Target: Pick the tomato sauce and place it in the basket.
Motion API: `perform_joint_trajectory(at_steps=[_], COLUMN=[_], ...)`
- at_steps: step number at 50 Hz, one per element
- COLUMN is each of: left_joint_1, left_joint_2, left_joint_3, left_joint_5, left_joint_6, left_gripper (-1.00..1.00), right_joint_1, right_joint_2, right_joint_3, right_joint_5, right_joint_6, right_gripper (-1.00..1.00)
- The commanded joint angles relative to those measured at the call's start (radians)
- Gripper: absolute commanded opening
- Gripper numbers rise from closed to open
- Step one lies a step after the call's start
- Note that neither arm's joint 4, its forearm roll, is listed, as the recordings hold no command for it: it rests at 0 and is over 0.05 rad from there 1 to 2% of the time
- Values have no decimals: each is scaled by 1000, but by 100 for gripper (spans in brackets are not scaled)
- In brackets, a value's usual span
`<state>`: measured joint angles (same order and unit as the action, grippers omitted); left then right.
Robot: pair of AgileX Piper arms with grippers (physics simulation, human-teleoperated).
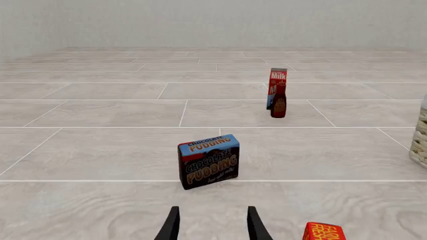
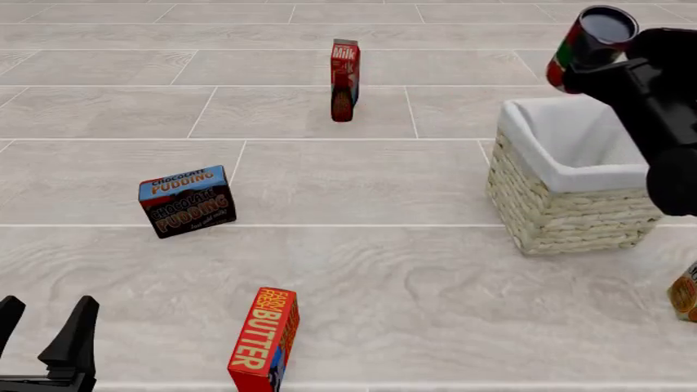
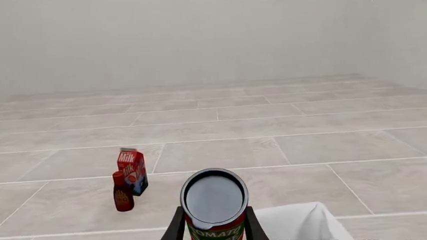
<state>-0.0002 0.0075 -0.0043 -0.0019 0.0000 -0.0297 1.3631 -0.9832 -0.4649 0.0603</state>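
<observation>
Above the basket (image 2: 566,175), my right gripper (image 2: 610,69) clamps the tilted tomato sauce (image 2: 583,45), which, released off-centre, could clip the rim.

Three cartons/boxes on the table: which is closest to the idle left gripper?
The butter box, standing just right of the left gripper at the near edge. The chocolate pudding box sits farther out, and the milk carton is farthest.
</observation>
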Motion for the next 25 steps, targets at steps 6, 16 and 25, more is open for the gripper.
perform_joint_trajectory(at_steps=[6, 16, 25], left_joint_1=[0, 0, 0], left_joint_2=[0, 0, 0], left_joint_3=[0, 0, 0], left_joint_5=[0, 0, 0], left_joint_6=[0, 0, 0], left_gripper=[100, 100, 100], right_joint_1=[-37, -71, -98], right_joint_2=[-13, 8, 6], right_joint_3=[19, 27, 29], right_joint_5=[-7, -7, 8], right_joint_6=[10, 19, 27], right_gripper=[-100, -100, -100])
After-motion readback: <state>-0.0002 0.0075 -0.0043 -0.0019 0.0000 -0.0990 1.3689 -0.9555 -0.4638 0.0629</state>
